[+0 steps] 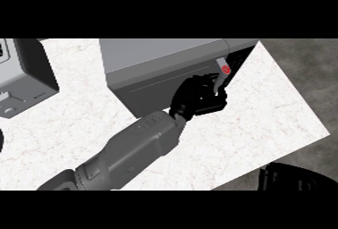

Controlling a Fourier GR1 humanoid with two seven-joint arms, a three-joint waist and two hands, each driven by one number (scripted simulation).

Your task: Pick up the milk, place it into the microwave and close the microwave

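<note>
Left hand [198, 98], black and curled round the slim grey milk carton with a red round mark [222, 71], holds it at the right end of the boxy grey microwave [165, 67] on the white marbled worktop [264, 125]. Carton's long axis runs up and away from the hand, toward the dark gap at the microwave's right edge. No writing is legible. Right hand [297, 178] rests at the lower right; I cannot tell how it is set.

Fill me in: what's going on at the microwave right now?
The left robot hand is curled round the milk and holds it at the dark opening on the right side of the microwave. The milk sits at the opening's edge, and I cannot tell if it is inside yet. The microwave is not closed. The right robot hand shows at the lower right, beyond the counter.
</note>
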